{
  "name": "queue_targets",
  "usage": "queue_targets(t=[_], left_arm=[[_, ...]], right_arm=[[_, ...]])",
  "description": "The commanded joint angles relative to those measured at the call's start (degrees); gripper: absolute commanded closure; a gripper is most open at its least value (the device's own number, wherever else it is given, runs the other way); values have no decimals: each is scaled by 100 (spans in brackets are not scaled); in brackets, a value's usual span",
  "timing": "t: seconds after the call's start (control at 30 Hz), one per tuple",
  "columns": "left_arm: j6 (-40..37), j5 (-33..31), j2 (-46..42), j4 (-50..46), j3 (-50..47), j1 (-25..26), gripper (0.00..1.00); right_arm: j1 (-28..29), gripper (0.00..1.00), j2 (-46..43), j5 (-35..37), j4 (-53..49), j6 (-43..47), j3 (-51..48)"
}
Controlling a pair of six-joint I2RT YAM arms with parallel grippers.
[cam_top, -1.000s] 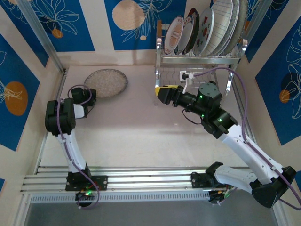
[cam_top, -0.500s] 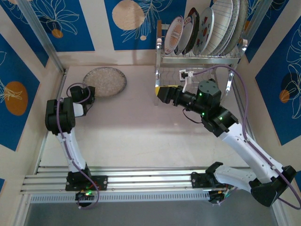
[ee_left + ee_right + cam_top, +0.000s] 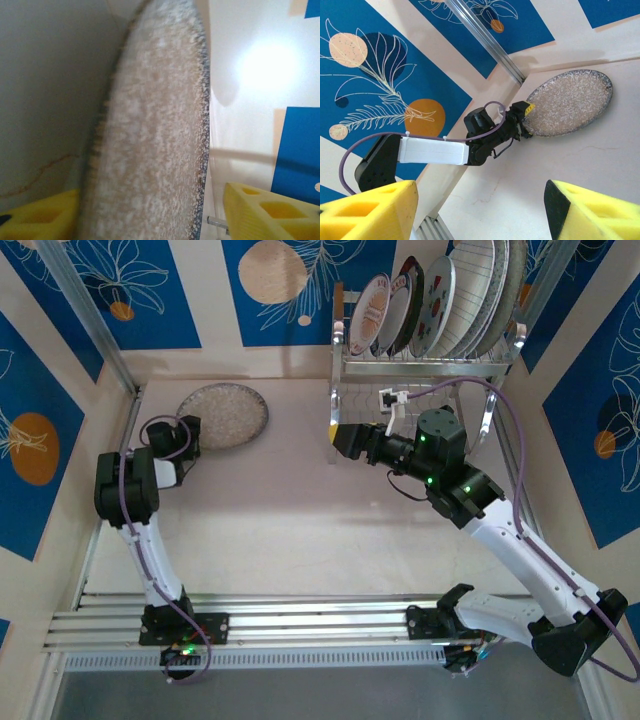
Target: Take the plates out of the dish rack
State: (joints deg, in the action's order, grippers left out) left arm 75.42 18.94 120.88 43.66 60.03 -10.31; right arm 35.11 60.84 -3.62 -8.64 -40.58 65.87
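A speckled grey plate (image 3: 224,413) lies tilted on the table at the far left. My left gripper (image 3: 189,432) sits at its near rim, jaws open. In the left wrist view the plate's edge (image 3: 150,125) runs between the yellow fingers (image 3: 270,212), with a gap beside the right one. The dish rack (image 3: 420,367) stands at the far right with several plates (image 3: 440,295) upright in its upper tier. My right gripper (image 3: 346,440) hovers open in front of the rack's left leg, nothing between its fingers (image 3: 375,212). The right wrist view looks across at the speckled plate (image 3: 568,102) and the left gripper (image 3: 522,114).
Blue patterned walls close in the back and both sides. A metal rail (image 3: 90,315) runs along the left wall. The rack's lower shelf sits just behind my right gripper. Open tabletop (image 3: 300,520) lies between the two arms.
My left gripper has opened and let go of the speckled plate, whose rim still rests on the lower finger, a little farther back. The right arm has barely shifted.
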Motion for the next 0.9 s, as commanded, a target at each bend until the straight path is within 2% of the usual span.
queue_targets(t=[0.0, 0.1, 0.43, 0.87], left_arm=[[9, -100, -488, -189, -96, -127, 31], [52, -162, -640, -612, -115, -127, 27], [-70, -224, -893, -1585, -42, -129, 20], [-764, -329, -970, -4692, 1103, -121, 11]], right_arm=[[-35, 32, 7, 54, -40, -34, 234], [-40, 31, -2, 106, -49, -46, 214], [-66, 31, -33, 133, -65, -82, 181], [-127, 31, -120, 168, -205, -82, 214]])
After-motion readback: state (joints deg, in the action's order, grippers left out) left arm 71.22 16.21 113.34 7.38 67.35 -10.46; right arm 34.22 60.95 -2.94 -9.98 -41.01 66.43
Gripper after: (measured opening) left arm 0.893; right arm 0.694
